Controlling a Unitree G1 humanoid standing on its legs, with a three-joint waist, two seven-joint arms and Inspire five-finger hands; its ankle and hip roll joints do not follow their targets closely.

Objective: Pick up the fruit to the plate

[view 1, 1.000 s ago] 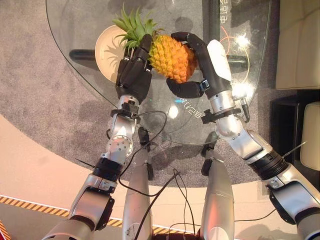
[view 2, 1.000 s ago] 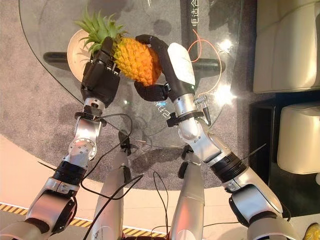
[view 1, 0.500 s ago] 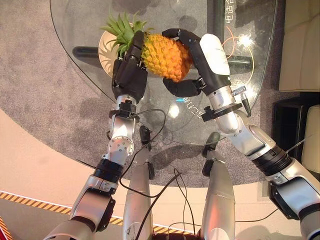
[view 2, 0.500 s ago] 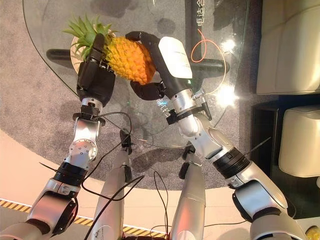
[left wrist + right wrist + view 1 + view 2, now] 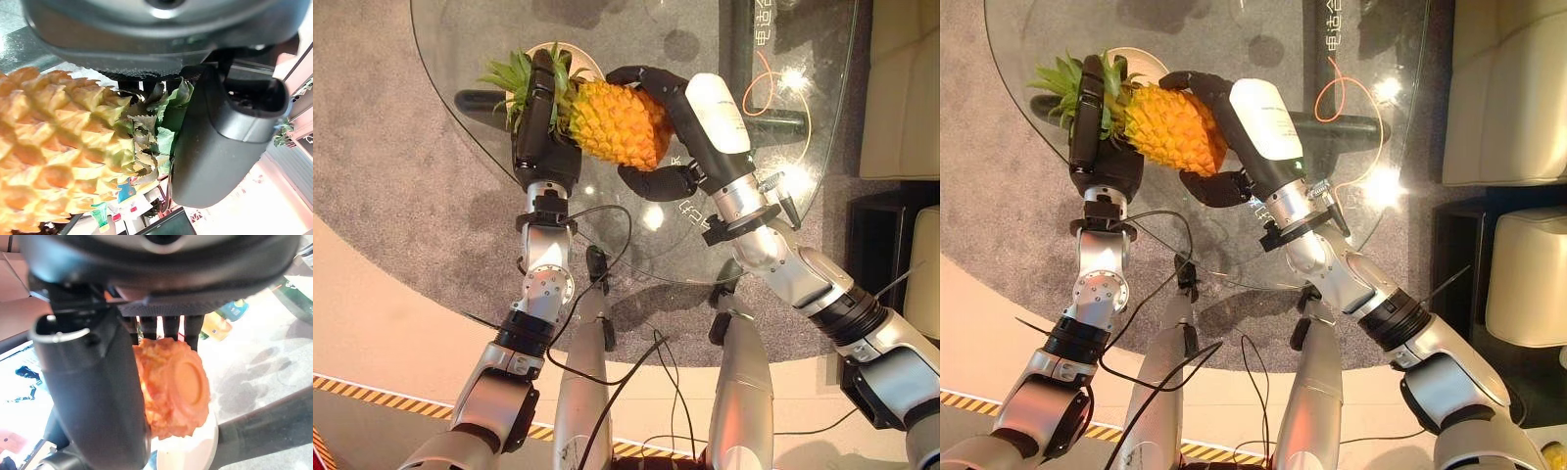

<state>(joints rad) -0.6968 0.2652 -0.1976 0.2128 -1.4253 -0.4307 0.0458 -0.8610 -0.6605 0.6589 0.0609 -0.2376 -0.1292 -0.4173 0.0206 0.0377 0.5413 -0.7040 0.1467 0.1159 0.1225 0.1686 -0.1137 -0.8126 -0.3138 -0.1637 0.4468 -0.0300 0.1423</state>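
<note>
1. The pineapple (image 5: 612,122) has travelled to the robot's left over the last second; its leafy crown now hangs over the plate (image 5: 576,59), where a second ago it was only at the plate's edge.
2. The right hand (image 5: 658,132) has followed it, fingers curled over the far side of the fruit and thumb curled under the near side, gripping the orange body.
3. The left hand (image 5: 540,117) has turned more edge-on and slid further over the plate. Its fingers are closed around the crown end, gripping the fruit by its leaves; its wrist view shows the thumb beside the leaves.
4. The fruit is carried between both hands, above the glass worktop (image 5: 460,59), lying on its side, partly over the plate and not yet set down.
5. I judge the carry nearly done: what remains is a little more travel left, lowering, and letting go.
6. Count: one pineapple, one plate, one glass worktop, two hands on the fruit.
</note>
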